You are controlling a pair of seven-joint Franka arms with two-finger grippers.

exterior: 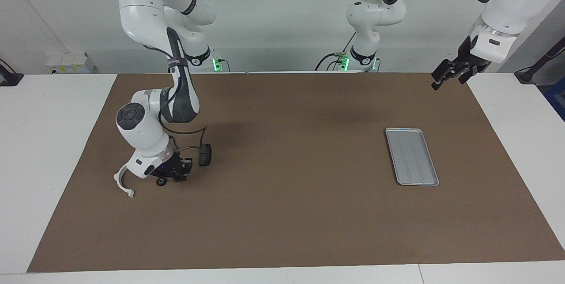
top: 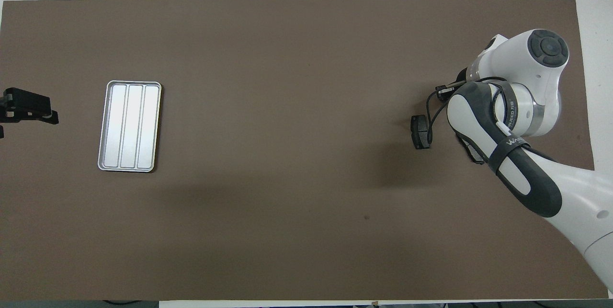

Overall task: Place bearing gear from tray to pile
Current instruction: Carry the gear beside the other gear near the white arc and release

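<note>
The right gripper (exterior: 170, 177) is down low at the pile (exterior: 150, 173), toward the right arm's end of the brown mat (exterior: 282, 213), and its fingertips are pinched together on a small dark round part, the bearing gear (exterior: 161, 182), which sits at mat level; whether it already rests on the mat cannot be told. Just beside the gear lies the white half-ring bracket (exterior: 122, 183), partly tucked under the wrist. A dark brake pad (exterior: 205, 154) stands near the bracket, toward the middle of the mat. The silver tray (exterior: 411, 156) is well apart from the bracket, toward the left arm's end. The left gripper (exterior: 451, 74) waits, raised over the mat's edge near the tray, fingers spread wide, holding nothing.
</note>
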